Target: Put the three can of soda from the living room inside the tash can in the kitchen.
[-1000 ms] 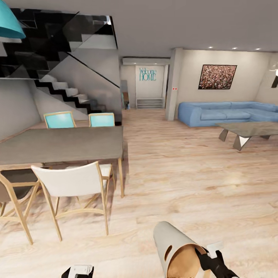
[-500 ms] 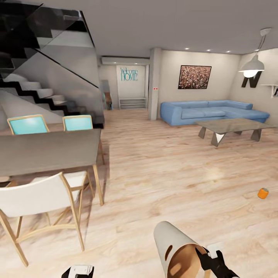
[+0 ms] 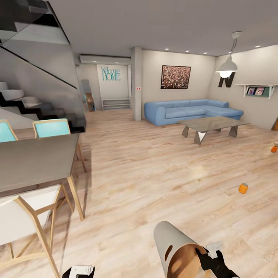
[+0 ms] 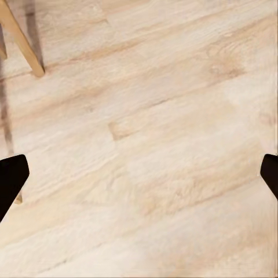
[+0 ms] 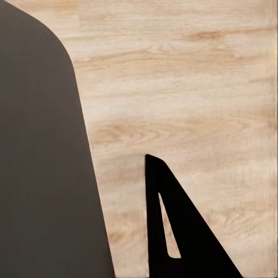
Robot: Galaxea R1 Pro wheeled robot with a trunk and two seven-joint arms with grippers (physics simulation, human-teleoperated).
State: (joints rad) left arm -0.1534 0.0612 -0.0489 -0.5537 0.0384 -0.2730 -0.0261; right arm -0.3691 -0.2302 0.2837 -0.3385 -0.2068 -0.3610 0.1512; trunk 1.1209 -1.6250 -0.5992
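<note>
The left hand (image 4: 139,174) is seen with fingers spread wide apart over bare wood floor (image 4: 145,116), holding nothing. Whether the right hand (image 5: 124,231) is apart or together cannot be told. Further out, an orange can (image 3: 243,188) stands on the floor, another (image 3: 274,148) beyond it to the right of the grey coffee table. They are judged light, rigid, smooth; the cylindrical wall should be clasped mid-height.
</note>
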